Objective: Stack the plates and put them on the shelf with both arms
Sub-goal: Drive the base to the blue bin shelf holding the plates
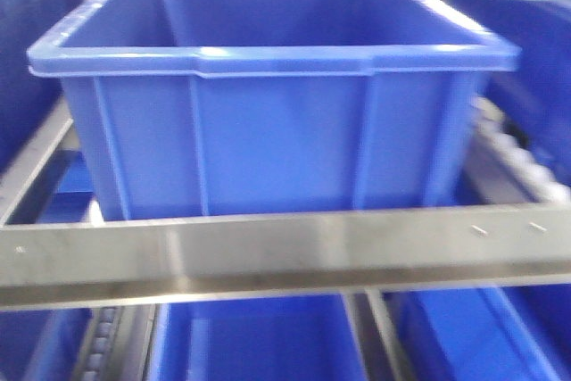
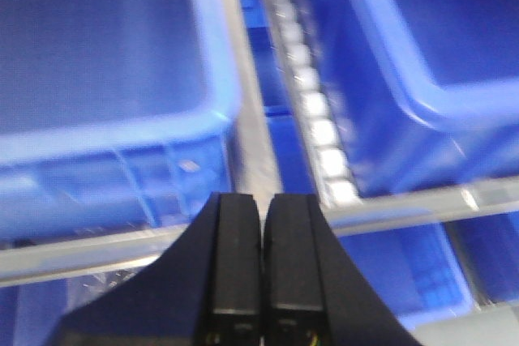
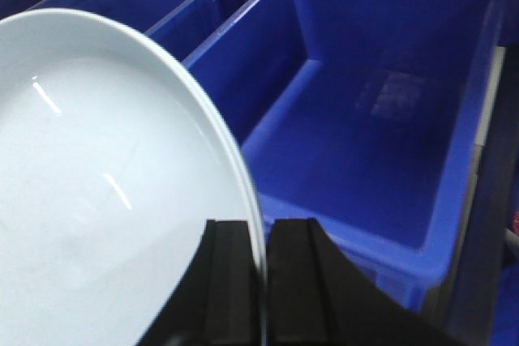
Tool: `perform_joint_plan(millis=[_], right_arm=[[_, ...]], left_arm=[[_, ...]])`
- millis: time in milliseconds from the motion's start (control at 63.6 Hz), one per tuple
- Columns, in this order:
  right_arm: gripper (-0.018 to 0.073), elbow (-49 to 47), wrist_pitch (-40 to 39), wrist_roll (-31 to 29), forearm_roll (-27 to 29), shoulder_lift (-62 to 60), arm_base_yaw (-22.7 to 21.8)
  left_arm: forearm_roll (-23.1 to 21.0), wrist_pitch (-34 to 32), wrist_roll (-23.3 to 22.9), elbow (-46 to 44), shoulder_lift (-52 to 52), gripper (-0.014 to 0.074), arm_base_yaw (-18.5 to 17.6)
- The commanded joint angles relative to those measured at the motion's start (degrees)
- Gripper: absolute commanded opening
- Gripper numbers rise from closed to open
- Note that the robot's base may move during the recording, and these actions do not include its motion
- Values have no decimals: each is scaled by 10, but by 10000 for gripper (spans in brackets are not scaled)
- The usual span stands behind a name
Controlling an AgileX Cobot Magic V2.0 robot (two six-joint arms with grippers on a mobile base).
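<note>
The shelf (image 1: 268, 252) crosses the lower frame, bearing a blue crate (image 1: 268, 131) but apparently no plates yet. 1 plate (image 3: 97, 184), filling the right wrist view's left, is rim-pinched by the right claw (image 3: 261, 237); stacking unclear. The left claw (image 2: 261, 200) is clenched, empty.

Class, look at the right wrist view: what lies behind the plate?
Open blue crates stand behind the plate, which the right hand grips by its rim. The plate covers whatever lies lower left.
</note>
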Motion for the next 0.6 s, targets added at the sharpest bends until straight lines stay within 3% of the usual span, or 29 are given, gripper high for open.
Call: perform_joint_plan(millis=[0, 582], right_arm=[[57, -17, -55, -1, 13, 0, 0], [57, -17, -55, -1, 13, 2, 0]], left_arm=[[0, -42, -6, -17, 5, 84, 0], [0, -42, -6, -17, 5, 84, 0]])
